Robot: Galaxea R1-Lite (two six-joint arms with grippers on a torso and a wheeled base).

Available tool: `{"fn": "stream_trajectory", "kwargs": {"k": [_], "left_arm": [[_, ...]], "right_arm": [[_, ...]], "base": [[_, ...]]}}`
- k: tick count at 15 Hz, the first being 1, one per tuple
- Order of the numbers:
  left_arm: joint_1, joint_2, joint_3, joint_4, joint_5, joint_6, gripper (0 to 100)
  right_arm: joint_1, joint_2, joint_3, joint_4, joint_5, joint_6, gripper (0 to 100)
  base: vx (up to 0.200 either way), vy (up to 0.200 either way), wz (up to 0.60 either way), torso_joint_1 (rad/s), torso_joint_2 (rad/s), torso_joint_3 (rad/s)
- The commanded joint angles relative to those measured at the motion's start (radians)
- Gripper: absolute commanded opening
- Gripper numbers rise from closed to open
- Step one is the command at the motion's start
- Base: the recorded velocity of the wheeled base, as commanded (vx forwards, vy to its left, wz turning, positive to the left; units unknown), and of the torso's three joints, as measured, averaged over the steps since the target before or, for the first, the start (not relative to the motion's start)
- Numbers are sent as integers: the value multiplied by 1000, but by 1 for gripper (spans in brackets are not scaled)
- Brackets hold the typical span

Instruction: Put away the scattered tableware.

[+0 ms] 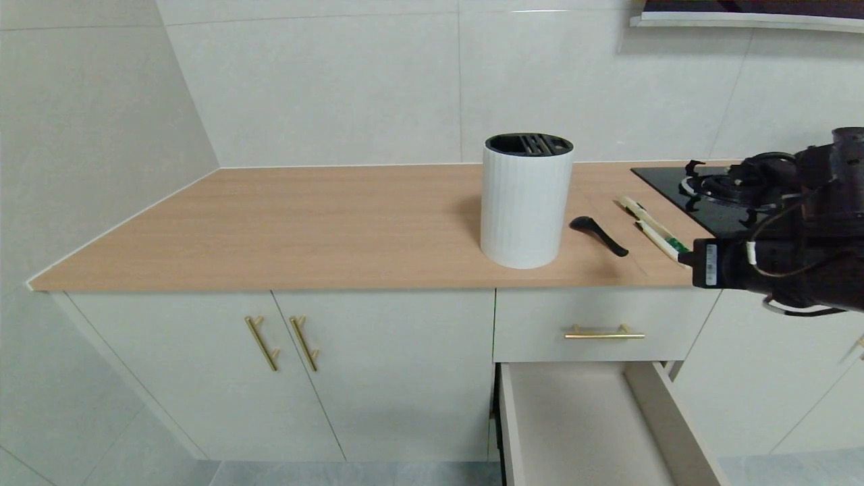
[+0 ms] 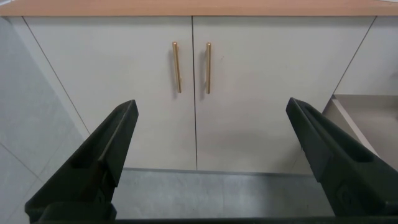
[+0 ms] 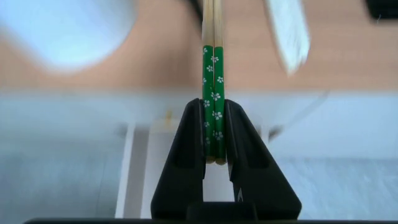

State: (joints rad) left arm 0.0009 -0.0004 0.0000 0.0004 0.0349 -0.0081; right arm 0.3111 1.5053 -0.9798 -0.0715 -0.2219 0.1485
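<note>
From the head camera, your right gripper (image 1: pixel 694 260) meets the chopsticks (image 1: pixel 653 228) at their green near end. They run away across the counter (image 1: pixel 304 229), with the white holder (image 1: pixel 525 206) to their left. At the left wrist, your left gripper (image 2: pixel 211 109) hangs spread before the cabinet doors (image 2: pixel 249 93). At the right wrist, the fingers (image 3: pixel 180 162) pinch them endwise.

The wooden countertop (image 1: pixel 304 223) carries a white ribbed holder (image 1: pixel 523 209), a black spoon (image 1: pixel 599 235) at its three o'clock, chopsticks (image 1: pixel 657 240) beyond.
</note>
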Motion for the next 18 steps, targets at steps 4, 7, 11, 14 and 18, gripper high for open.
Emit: {"fn": "stream_trajectory", "kwargs": {"k": [4, 7, 11, 14, 18], "left_arm": [[1, 0, 0, 0, 0, 0, 100], [-1, 0, 0, 0, 0, -1, 100], [1, 0, 0, 0, 0, 0, 100], [1, 0, 0, 1, 0, 0, 100], [1, 0, 0, 0, 0, -1, 100]], "right_arm": [[31, -272, 135, 190, 315, -12, 0], [37, -293, 170, 194, 338, -58, 0], [86, -266, 213, 193, 340, -90, 0], [99, -238, 243, 190, 338, -90, 0], [118, -231, 248, 190, 340, -90, 0]], "base": [[0, 0, 0, 0, 0, 0], [0, 0, 0, 0, 0, 0], [0, 0, 0, 0, 0, 0], [0, 0, 0, 0, 0, 0], [0, 0, 0, 0, 0, 0]]}}
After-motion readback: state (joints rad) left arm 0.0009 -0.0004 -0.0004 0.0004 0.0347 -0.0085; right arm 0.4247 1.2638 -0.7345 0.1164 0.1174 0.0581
